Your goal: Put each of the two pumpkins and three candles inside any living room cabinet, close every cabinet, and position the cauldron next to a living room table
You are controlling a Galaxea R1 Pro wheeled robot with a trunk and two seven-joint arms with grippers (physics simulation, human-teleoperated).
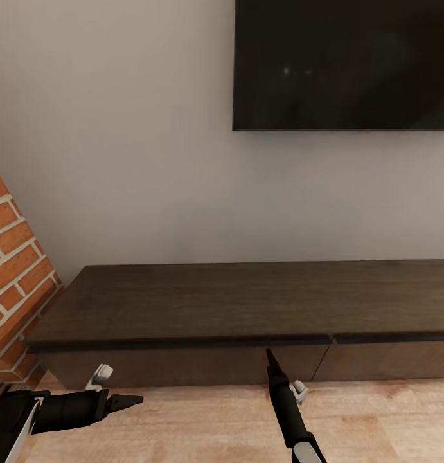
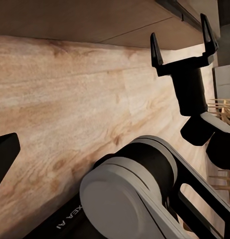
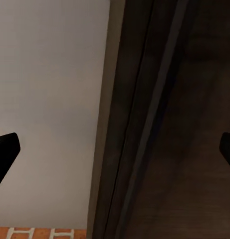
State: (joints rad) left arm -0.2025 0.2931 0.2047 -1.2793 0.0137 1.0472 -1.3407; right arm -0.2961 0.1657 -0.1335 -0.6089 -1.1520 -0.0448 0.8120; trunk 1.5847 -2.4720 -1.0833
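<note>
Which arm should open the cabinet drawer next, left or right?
Right, probably. The right end effector is open and pointed at the cabinet, right below its top edge at the drawer front. The left end effector sits lower, aimed sideways over the floor.

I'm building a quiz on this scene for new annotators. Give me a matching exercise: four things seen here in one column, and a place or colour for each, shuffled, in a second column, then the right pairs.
Things:
1. cabinet
2. television
3. brick wall
4. right gripper

Descriptions:
A. black screen mounted high on the wall
B. red-orange, at the cabinet's left end
C. long, low and dark brown, against the wall
D. open, raised in front of the cabinet's front edge

Pairs: 1-C, 2-A, 3-B, 4-D
</note>
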